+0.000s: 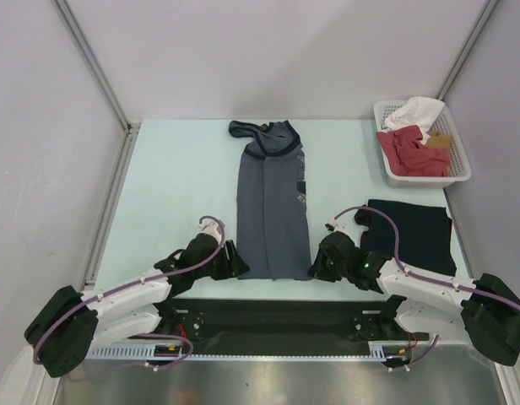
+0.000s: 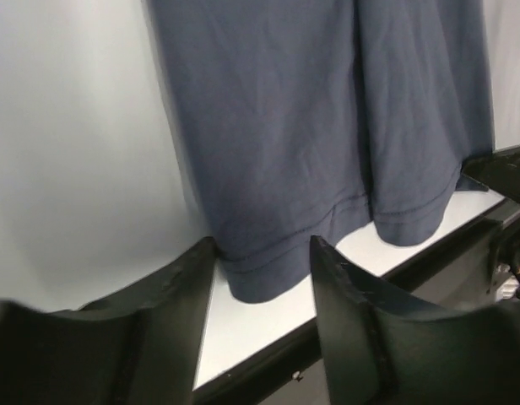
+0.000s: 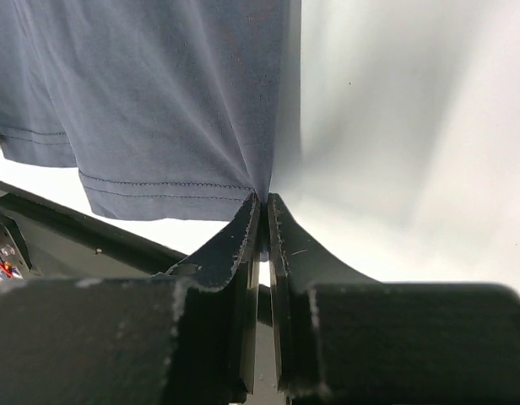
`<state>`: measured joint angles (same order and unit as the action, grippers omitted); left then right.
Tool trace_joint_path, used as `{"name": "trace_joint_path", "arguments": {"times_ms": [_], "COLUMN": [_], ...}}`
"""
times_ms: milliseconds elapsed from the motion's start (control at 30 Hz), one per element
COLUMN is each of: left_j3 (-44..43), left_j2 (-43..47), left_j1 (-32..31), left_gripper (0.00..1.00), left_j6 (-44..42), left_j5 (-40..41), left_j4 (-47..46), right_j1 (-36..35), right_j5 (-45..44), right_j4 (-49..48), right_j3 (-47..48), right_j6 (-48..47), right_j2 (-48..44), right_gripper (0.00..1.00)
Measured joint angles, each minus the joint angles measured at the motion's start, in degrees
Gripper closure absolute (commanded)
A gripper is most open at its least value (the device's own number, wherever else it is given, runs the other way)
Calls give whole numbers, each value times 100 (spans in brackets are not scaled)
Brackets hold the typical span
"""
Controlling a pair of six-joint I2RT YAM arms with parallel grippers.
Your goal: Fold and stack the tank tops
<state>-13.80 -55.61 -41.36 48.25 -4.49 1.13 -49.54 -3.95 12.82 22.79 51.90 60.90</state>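
- Basket [image 1: 429, 180], white plastic, far right of the worktop [image 1: 176, 186]. It holds a white garment [image 1: 419, 112] at the far end and a red garment [image 1: 412, 152] across the middle. A small tan thing [image 1: 440, 140] sits by the right wall; can't tell what it is.
- Slate-blue tank top [image 1: 271, 207]: flat mid-worktop, sides folded in to a long narrow strip, neck end far, hem at the near edge. A bit of white print shows along its right side.
- Navy tank top [image 1: 420, 232]: folded flat on the near right, between the basket and the right arm, apart from the slate-blue tank top.
- Left arm [image 1: 133, 295]: low, reaching in from the near left, wrist at the hem's left corner. Left jaws released, with a finger [image 2: 180, 287] on each side of that corner and the cloth lying loose in the gap.
- Right arm [image 1: 420, 287]: mirrored, low from the near right, wrist at the hem's right corner. Right jaws clenched on the slate-blue tank top, hem corner nipped between the tips.
- Top view only: basket, navy tank top and overall layout. The left jaws' parted fingers can be seen there too.
- Left wrist view: the open gap, the hem stitching and the overlapped flaps at the hem.
- Right wrist view only: the pinch itself, with the cloth puckering into the tips.
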Motion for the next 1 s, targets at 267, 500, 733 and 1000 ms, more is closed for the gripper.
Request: {"name": "trace_joint_path", "arguments": {"times_ms": [267,500,733,1000], "left_j3": [39,74,4,-647], "left_j2": [-264,238,476,273], "left_j1": [-398,-492,-492,-501], "left_gripper": [100,100,100,100], "left_j6": [304,339,337,275], "left_j5": [118,278,289,472], "left_j4": [-59,542,1045,1556], "right_j1": [-39,-306,-527,-463], "right_j5": [2,-22,-109,-258], "right_j4": [94,448,710,935], "right_j3": [2,138,664,1316], "right_j6": [-2,-7,-122,-446], "right_j2": [-118,-424,-334,105], "right_gripper": [91,92,91,91]}}
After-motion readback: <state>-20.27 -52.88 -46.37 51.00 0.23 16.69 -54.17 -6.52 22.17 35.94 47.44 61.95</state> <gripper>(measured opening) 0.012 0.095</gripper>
